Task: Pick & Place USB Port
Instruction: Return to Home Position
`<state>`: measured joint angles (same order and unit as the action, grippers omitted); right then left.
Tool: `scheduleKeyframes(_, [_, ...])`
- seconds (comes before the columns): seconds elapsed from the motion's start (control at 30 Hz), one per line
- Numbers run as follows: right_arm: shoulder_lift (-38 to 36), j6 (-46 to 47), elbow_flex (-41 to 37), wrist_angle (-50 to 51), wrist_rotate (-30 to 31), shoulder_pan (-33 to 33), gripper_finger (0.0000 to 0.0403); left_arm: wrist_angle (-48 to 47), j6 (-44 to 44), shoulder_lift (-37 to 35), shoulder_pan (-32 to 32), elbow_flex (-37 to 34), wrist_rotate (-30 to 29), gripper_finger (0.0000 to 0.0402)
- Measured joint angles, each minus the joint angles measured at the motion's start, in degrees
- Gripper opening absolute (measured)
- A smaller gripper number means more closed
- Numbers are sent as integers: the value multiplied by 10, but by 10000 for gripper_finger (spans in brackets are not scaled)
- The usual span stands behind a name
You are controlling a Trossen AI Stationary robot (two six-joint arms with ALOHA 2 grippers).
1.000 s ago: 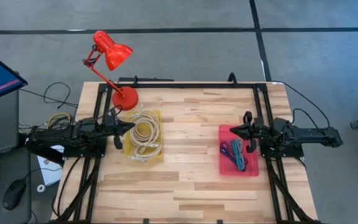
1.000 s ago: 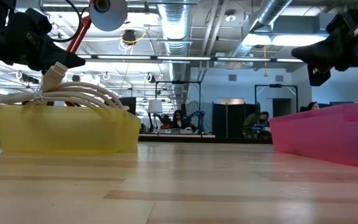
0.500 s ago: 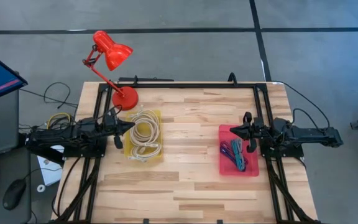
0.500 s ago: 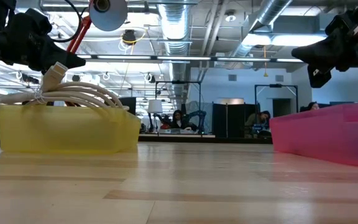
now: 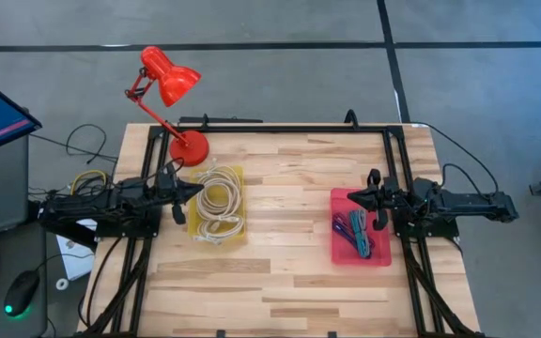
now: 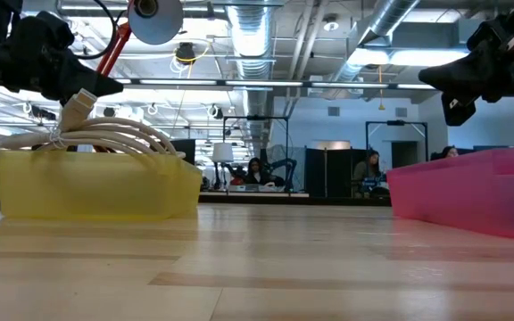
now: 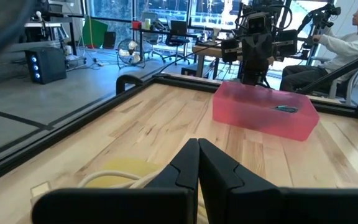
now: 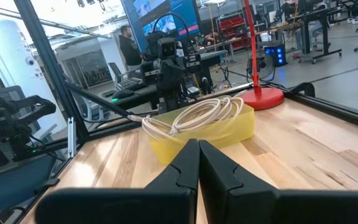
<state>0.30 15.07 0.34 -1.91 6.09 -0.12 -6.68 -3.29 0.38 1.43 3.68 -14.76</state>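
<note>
A: Left side first?
B: Left hand [image 5: 193, 191] hangs over the left rim of the yellow bin [image 5: 240, 178]. In its wrist view the fingers [image 7: 185, 163] are pressed together with nothing between them, so clenched and empty.
A: What's in that bin?
B: A beige cable [image 5: 219, 197], coiled, filling it and bulging above the rim. One loop end pokes out on the left, near the hand.
A: The red thing?
B: A red lamp [image 5: 169, 80]. Its base sits on the far left of the counter [image 5: 289, 272], just beyond the yellow bin, with the head leaning out past the far edge.
A: Middle?
B: Bare wood between the bins, which are well apart.
A: Right side?
B: Pink bin [image 5: 342, 252] is near the right edge. Dark and blue cables [image 5: 357, 235] lie bunched inside, low, under the rim.
A: Right hand?
B: Right hand [image 5: 355, 197] is above the far part of the pink bin, arm coming in from the right. Fingers [image 8: 188, 163] are clenched tip to tip, holding nothing.
</note>
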Motion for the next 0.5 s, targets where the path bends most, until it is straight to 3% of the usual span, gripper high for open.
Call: scheduleKeyframes(0.5, [0, 0, 0, 0, 0, 0, 0, 6, 0, 0, 0, 0, 0, 8])
